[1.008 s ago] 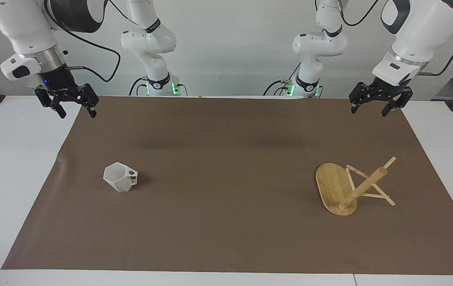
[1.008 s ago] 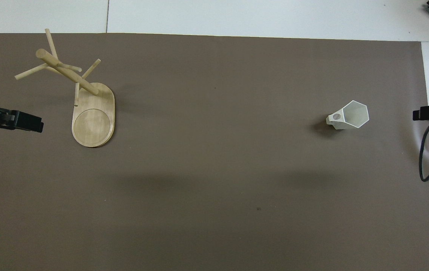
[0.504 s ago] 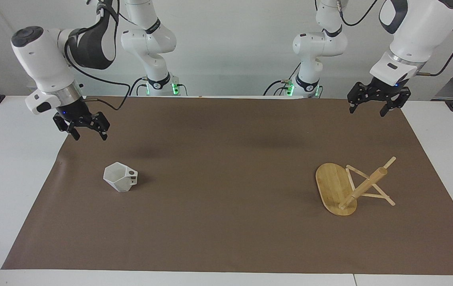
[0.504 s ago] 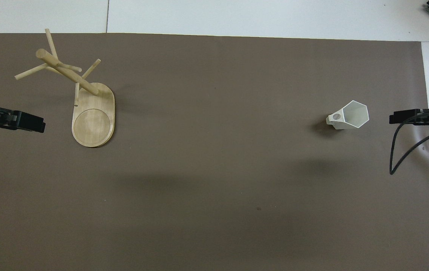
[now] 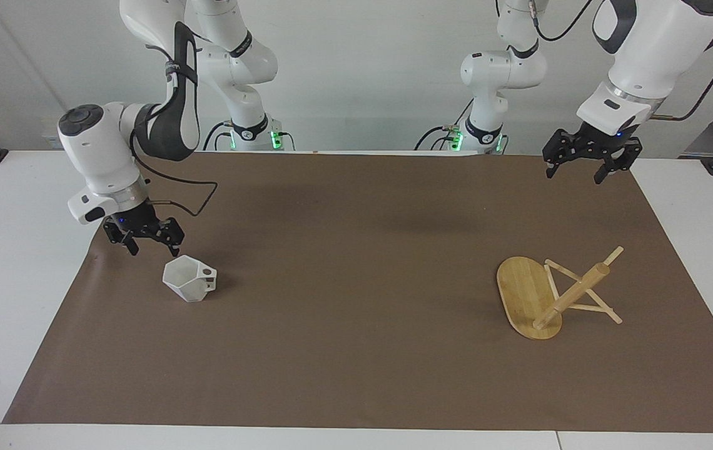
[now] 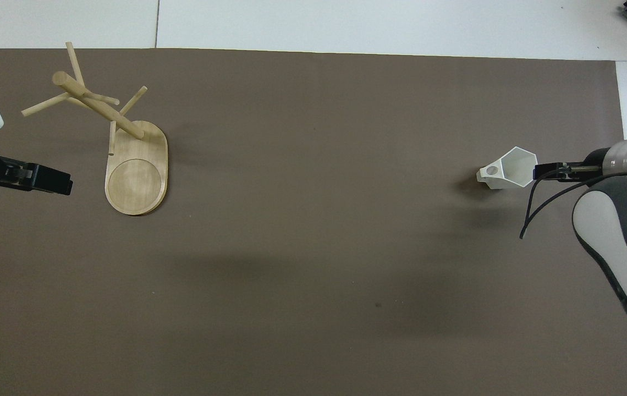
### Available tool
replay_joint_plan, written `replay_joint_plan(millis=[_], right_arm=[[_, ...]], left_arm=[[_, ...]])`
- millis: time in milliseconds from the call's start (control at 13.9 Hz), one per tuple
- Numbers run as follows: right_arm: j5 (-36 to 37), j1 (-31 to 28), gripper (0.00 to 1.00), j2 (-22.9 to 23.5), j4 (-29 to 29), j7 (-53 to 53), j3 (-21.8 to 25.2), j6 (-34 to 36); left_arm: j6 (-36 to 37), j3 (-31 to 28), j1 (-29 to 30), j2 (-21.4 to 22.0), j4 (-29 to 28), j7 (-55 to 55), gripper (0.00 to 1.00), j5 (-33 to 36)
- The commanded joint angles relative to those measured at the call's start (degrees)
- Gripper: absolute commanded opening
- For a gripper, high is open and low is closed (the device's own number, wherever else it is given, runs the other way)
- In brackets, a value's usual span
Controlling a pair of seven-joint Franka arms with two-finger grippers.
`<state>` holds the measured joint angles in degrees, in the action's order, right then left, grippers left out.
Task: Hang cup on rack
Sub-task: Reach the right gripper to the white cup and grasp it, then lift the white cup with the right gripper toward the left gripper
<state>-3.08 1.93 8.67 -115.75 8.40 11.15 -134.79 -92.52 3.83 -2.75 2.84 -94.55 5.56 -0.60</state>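
Observation:
The white faceted cup [image 5: 189,280] stands on the brown mat toward the right arm's end, mouth up; it also shows in the overhead view [image 6: 513,168]. My right gripper [image 5: 153,250] is open and hangs low just beside the cup's rim, without touching it; in the overhead view [image 6: 540,171] its tip meets the rim's edge. The bamboo rack [image 5: 547,295] stands on its oval base toward the left arm's end and also shows in the overhead view [image 6: 126,143]. My left gripper [image 5: 572,177] is open and empty, raised over the mat's edge; it also shows in the overhead view [image 6: 60,183].
The brown mat [image 5: 356,300] covers most of the white table [image 5: 12,262]. The two arm bases stand at the robots' edge. A black cable [image 6: 533,209] loops from the right wrist.
My right gripper has come down and moved from over the mat's corner to just beside the cup. The left gripper has shifted only slightly. Cup and rack have not moved.

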Motion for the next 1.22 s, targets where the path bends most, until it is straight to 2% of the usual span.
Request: replay_joint_plan(millis=[0, 144, 432, 504, 576, 792, 864, 1153], right_arm=[[0.97, -0.17, 1.0, 3.01, -0.18, 0.13, 0.01, -5.29], [0.71, -0.17, 1.0, 4.42, -0.18, -0.05, 0.01, -8.02], [0.09, -0.17, 1.0, 4.43, -0.35, 0.04, -0.08, -6.72], [0.09, -0.17, 0.93, 4.42, -0.27, 0.04, -0.08, -5.93], [0.09, -0.17, 0.76, 4.34, -0.27, -0.05, -0.08, -5.49], [-0.52, -0.17, 0.16, 3.99, 0.26, -0.05, -0.16, -1.63], [-0.61, -0.26, 0.02, 3.98, 0.35, 0.04, -0.17, -0.83], [-0.7, -0.26, 0.0, 3.81, 2.1, 0.04, -0.25, 2.24]], left_arm=[[-0.99, -0.4, -0.68, 0.76, -1.07, -0.63, 1.0, 0.69], [-1.08, -0.4, -0.68, 0.67, -1.07, -0.72, 1.0, 0.61], [-0.82, -0.4, -0.68, 0.85, -1.16, -0.63, 1.0, 0.6], [-0.91, -0.4, -0.68, 0.85, -1.16, -0.63, 1.0, 0.6], [-0.82, -0.4, -0.76, 0.85, -1.16, -0.63, 1.0, 0.6], [-0.99, -0.31, -0.76, 0.76, -1.08, -0.63, 1.0, 0.52], [-0.91, -0.31, -0.76, 0.85, -1.07, -0.63, 1.0, 0.52], [-0.64, -0.23, -0.76, 0.85, -1.16, -0.63, 1.0, 0.52]])
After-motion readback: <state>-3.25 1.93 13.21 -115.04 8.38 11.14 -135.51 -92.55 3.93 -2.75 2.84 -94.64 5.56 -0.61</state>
